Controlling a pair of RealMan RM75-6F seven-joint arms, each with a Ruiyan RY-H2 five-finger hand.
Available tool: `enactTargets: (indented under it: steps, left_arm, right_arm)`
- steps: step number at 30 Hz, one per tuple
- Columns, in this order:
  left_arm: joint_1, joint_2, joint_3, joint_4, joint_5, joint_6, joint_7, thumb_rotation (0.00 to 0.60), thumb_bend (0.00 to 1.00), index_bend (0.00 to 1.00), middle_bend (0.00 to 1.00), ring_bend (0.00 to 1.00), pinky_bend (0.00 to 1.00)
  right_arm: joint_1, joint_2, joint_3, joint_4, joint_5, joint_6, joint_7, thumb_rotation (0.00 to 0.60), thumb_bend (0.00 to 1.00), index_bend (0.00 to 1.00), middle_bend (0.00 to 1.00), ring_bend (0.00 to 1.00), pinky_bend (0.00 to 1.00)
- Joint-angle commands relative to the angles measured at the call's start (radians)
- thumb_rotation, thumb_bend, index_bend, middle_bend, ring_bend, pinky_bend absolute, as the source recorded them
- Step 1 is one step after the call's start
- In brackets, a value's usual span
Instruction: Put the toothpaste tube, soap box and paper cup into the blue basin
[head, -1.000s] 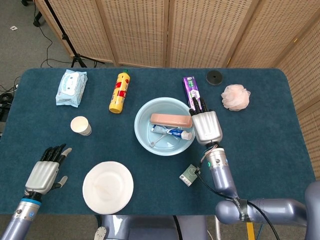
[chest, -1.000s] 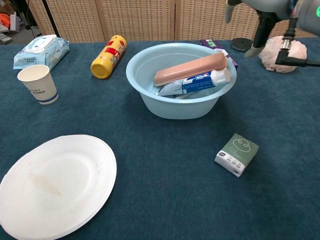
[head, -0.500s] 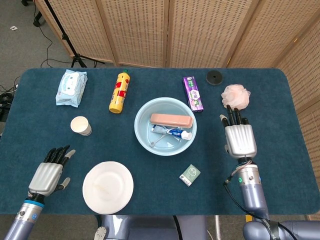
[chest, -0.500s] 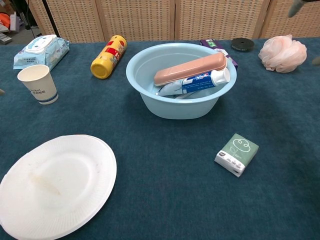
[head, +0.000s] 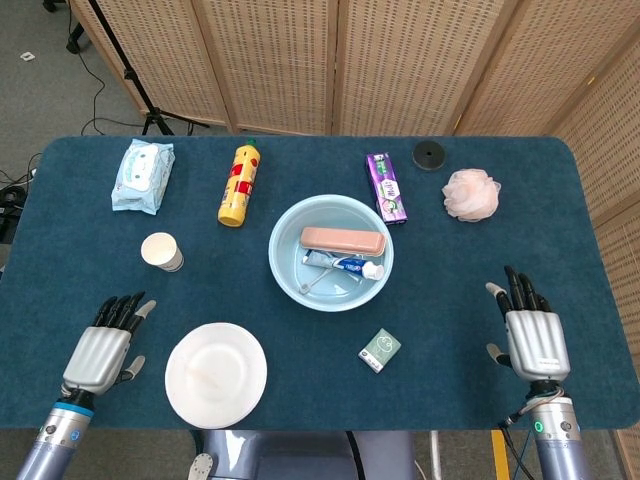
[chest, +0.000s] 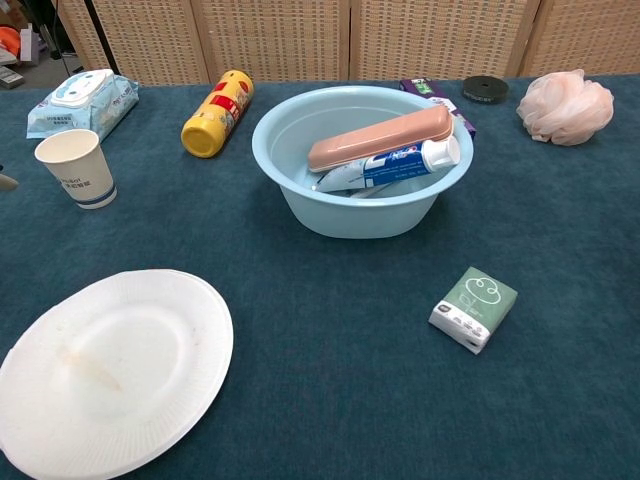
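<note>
Head view: right hand (head: 534, 335) withdrawn from blue basin (head: 284, 268) to near right bench, open, empty. Toothpaste tube (head: 340, 263), soap box (head: 342, 240) deposited inside. Paper cup (head: 161, 251) left outside, near open, empty left hand (head: 102, 345).

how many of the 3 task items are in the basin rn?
2. The soap box and toothpaste tube lie inside the blue basin; the paper cup stands outside it, near the left hand.

Blue basin (head: 283, 268) holds soap box (head: 342, 240) and toothpaste tube (head: 343, 264). Paper cup (head: 161, 251) stands upright outside it. Left hand (head: 102, 345) and right hand (head: 532, 335) empty, fingers extended, near table's front corners
</note>
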Motion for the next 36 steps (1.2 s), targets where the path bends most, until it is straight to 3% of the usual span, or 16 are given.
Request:
enactTargets:
  steps: [1, 8, 18, 20, 28, 36]
  left_arm:
    - [0.003, -0.015, 0.000, 0.012, 0.012, 0.009, -0.003, 0.600, 0.30, 0.05, 0.00, 0.00, 0.05]
    - [0.008, -0.054, -0.002, 0.048, 0.038, 0.029, -0.010, 0.600, 0.30, 0.04, 0.00, 0.00, 0.05]
    - [0.004, -0.069, -0.023, 0.056, 0.037, 0.036, -0.026, 0.600, 0.30, 0.02, 0.00, 0.00, 0.04]
    - [-0.011, -0.049, -0.043, 0.038, 0.012, 0.016, -0.023, 0.600, 0.30, 0.02, 0.00, 0.00, 0.04]
    - [-0.163, 0.123, -0.203, -0.084, -0.169, -0.168, -0.020, 0.600, 0.30, 0.02, 0.00, 0.00, 0.04]
    - [-0.292, 0.184, -0.263, -0.066, -0.340, -0.326, 0.035, 0.600, 0.29, 0.02, 0.00, 0.00, 0.04]
  right_arm:
    - [-0.051, -0.017, -0.032, 0.067, -0.050, -0.029, 0.068, 0.600, 0.16, 0.16, 0.00, 0.00, 0.21]
    - [-0.124, -0.026, -0.058, 0.180, -0.141, -0.048, 0.165, 0.600, 0.13, 0.00, 0.00, 0.00, 0.11]
    - [-0.187, -0.013, -0.037, 0.221, -0.221, -0.039, 0.208, 0.600, 0.13, 0.00, 0.00, 0.00, 0.08]
    - [-0.193, -0.009, -0.028, 0.218, -0.219, -0.048, 0.210, 0.600, 0.13, 0.00, 0.00, 0.00, 0.08]
    - [-0.215, 0.006, 0.005, 0.200, -0.217, -0.084, 0.197, 0.600, 0.13, 0.00, 0.00, 0.00, 0.08]
    - [-0.231, 0.012, 0.030, 0.198, -0.216, -0.106, 0.197, 0.600, 0.13, 0.00, 0.00, 0.00, 0.08]
